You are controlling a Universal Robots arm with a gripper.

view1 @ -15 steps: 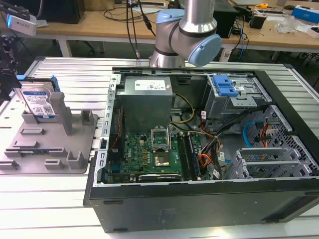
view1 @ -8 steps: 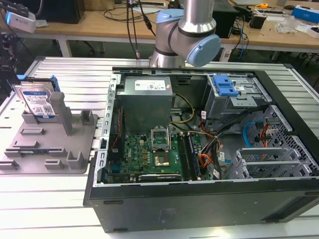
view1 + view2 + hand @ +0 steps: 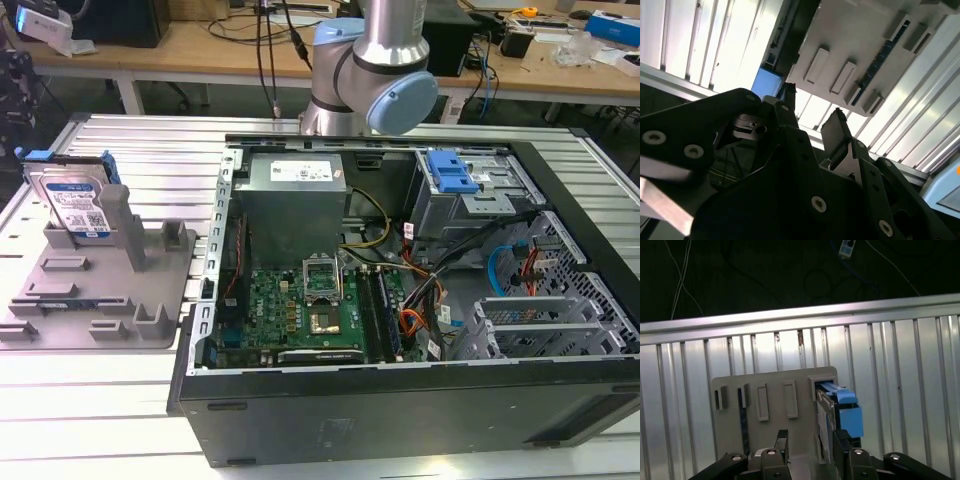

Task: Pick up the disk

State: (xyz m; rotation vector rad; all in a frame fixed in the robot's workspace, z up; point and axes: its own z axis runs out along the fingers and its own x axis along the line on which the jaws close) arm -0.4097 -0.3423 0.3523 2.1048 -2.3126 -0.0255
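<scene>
Half-cropped gripper (image 3: 811, 446) near upright disk (image 3: 846, 412)

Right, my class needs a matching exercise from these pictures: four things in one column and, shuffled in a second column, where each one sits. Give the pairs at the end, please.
1. silver rectangular hard drive with blue rails
2. green circuit board
3. grey plastic fixture tray
4. silver-and-blue robot arm

A. flat inside the open black computer case
B. rising beyond the case's far edge
C. upright in the tray
D. flat on the ribbed metal table

Pairs: 1-C, 2-A, 3-D, 4-B.
</scene>
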